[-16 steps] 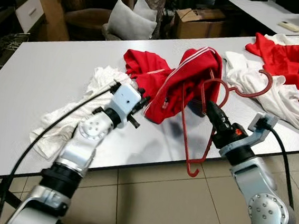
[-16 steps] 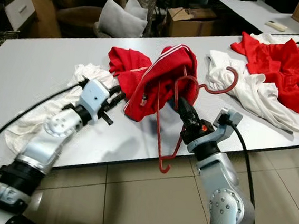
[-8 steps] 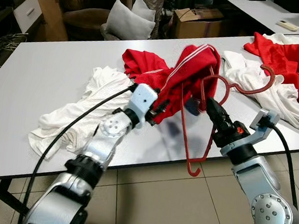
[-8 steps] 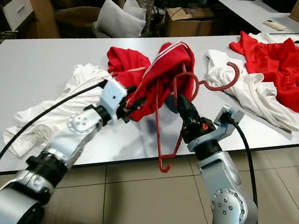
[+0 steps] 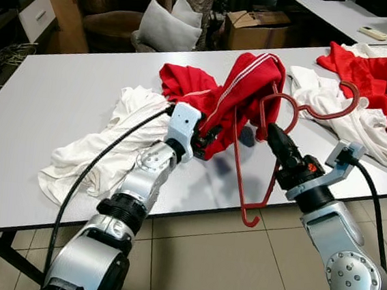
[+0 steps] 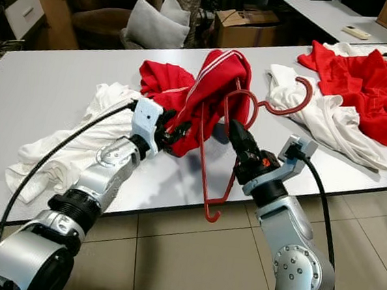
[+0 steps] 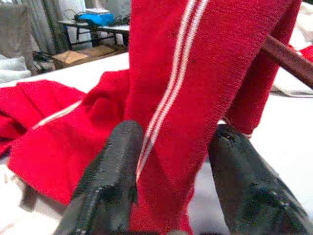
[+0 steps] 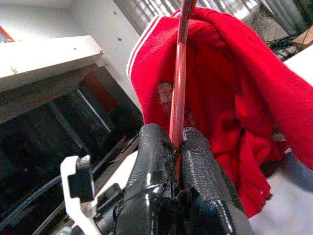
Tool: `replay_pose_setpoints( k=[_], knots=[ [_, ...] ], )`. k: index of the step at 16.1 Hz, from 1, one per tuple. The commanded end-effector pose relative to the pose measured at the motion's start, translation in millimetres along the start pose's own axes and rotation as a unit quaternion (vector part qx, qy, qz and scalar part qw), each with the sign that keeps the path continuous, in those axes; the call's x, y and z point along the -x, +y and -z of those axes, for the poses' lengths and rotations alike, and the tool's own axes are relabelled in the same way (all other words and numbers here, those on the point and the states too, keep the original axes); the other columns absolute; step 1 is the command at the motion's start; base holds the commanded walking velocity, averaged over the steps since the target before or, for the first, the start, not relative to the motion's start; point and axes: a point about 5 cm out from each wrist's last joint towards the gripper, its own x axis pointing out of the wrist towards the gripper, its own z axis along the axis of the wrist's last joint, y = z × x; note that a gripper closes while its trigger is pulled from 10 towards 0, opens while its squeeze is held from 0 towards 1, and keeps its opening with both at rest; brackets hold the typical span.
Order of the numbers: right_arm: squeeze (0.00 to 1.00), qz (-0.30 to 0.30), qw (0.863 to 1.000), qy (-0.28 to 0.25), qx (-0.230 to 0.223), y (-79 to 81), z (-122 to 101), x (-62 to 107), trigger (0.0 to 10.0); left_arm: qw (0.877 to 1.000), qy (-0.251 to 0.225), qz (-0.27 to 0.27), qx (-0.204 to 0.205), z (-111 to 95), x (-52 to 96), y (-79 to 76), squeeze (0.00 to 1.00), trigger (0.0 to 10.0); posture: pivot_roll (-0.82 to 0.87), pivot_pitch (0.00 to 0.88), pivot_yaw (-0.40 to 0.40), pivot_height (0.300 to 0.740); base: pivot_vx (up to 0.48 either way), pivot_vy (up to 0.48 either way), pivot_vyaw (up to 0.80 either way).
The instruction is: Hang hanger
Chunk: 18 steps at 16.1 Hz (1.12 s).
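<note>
A red plastic hanger (image 5: 236, 164) is held up over the table's front edge, its hook (image 5: 335, 108) pointing right. My right gripper (image 5: 275, 134) is shut on its rod, as the right wrist view shows, with the gripper (image 8: 177, 142) clamped on the thin red hanger (image 8: 180, 73). A red garment with white stripes (image 5: 248, 88) drapes over the hanger's top and trails onto the table. My left gripper (image 5: 205, 134) is open at the garment's hanging edge. In the left wrist view the striped garment (image 7: 195, 73) hangs between its two black fingers (image 7: 110, 176).
A crumpled white cloth (image 5: 89, 155) lies on the grey table (image 5: 62, 84) to the left. White and red clothes (image 5: 378, 77) are heaped at the right. Behind the table stand an armchair with a cushion (image 5: 169, 26) and a cardboard box (image 5: 258, 29). Tiled floor lies below the front edge.
My left gripper has moved right from the white cloth to the red garment, and its fingers now straddle the hanging edge. My right gripper has kept hold of the hanger, raised slightly.
</note>
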Motion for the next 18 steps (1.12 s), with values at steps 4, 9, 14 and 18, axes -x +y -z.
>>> replay_pose_setpoints(
  k=[4, 9, 14, 18],
  knots=[
    [0.0, -0.019, 1.0, -0.006, 0.0, 7.3, -2.2, -1.2, 10.0, 1.0, 0.002, -0.012, -0.006, -2.3, -1.6, 5.7, 0.0, 0.0, -0.19, 0.0, 0.107, 0.74, 0.0, 0.0, 0.0],
    [0.0, -0.021, 1.0, -0.007, -0.001, 8.0, -2.0, -1.8, 10.0, 1.0, -0.002, -0.019, 0.0, -3.1, -2.3, 8.0, 0.0, 0.0, -0.18, 0.0, 0.105, 0.74, 0.0, 0.0, 0.0],
    [0.0, -0.022, 1.0, -0.007, -0.001, 7.7, -1.9, -2.1, 10.0, 0.999, -0.02, -0.034, 0.017, -6.8, 0.5, 16.2, 0.0, 0.0, -0.19, 0.0, 0.107, 0.74, 0.0, 0.0, 0.0],
    [0.0, -0.021, 1.0, -0.008, -0.002, 7.7, -1.8, -1.5, 10.0, 0.998, -0.044, -0.043, 0.019, -13.4, 8.8, 30.0, 0.0, 0.0, -0.19, 0.0, 0.107, 0.74, 0.0, 0.0, 0.0]
  ],
)
